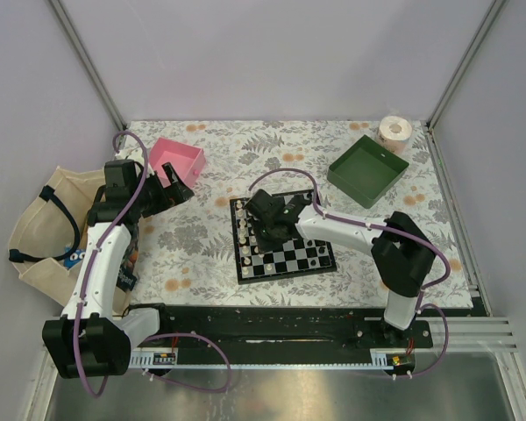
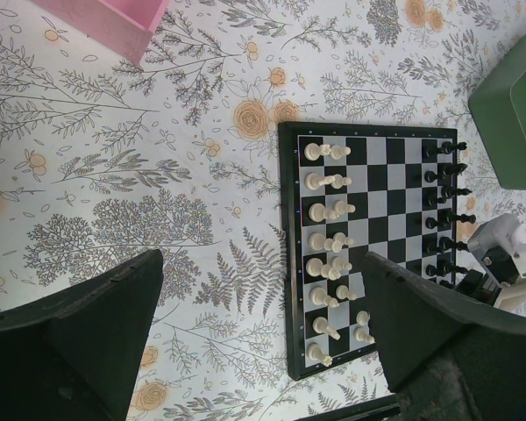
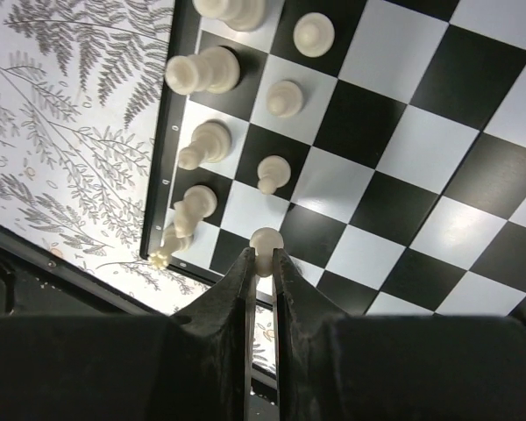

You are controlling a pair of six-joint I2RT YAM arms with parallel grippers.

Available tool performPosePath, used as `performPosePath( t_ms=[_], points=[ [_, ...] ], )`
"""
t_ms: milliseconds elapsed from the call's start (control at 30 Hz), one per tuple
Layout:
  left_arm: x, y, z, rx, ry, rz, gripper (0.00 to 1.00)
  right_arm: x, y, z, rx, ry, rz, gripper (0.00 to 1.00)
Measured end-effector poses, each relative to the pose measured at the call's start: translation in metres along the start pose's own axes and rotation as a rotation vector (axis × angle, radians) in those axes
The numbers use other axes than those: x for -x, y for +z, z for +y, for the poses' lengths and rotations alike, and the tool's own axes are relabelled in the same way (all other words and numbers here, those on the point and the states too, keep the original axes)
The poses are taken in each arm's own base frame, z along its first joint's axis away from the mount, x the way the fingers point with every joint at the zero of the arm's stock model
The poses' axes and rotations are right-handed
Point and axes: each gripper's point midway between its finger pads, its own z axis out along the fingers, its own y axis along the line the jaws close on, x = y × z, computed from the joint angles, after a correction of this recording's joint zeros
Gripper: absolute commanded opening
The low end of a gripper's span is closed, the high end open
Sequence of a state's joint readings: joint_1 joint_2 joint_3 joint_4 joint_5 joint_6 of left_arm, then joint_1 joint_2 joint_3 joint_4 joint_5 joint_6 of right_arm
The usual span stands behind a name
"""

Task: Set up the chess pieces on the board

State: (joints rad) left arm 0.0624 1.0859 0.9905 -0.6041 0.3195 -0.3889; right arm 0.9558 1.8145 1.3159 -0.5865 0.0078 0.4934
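Because your right arm reaches over the counter [image 1: 202, 263] to the left half of the board [image 1: 298, 259], any sideways pull from here could slide the whole board and spoil every rank at once. The chess pieces [image 2: 326, 254] stand packed in cream along the board's left side, with the black ones [image 2: 443, 219] down its right, so a careless lift-out could sweep several over. Your left claw [image 1: 177, 193] sits well off to the left, fingers spread wide and holding nothing, and poses little threat. Your right claw [image 3: 263, 263] is pinched on a cream pawn [image 3: 265, 240] at what looks like the board's near left corner. I cannot tell whether its foot touches the square. Let go too high or crooked and it may topple into the neighbouring pawn [image 3: 273, 172]. Spread the fingers too far and they may clip the edge piece [image 3: 193, 207] beside it.
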Motion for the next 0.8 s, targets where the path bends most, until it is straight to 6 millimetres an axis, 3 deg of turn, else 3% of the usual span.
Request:
performPosePath(
  t_ms=[233, 500, 800],
  points=[
    [0.0, 0.0, 0.0, 0.0, 0.0, 0.0, 0.99, -0.001, 0.003, 0.009, 0.013, -0.018, -0.001, 0.12],
    [0.0, 0.0, 0.0, 0.0, 0.0, 0.0, 0.99, -0.014, 0.017, 0.011, 0.009, -0.028, 0.047, 0.12],
    [0.0, 0.0, 0.0, 0.0, 0.0, 0.0, 0.99, -0.013, 0.019, 0.011, 0.008, -0.03, 0.045, 0.12]
  ],
)
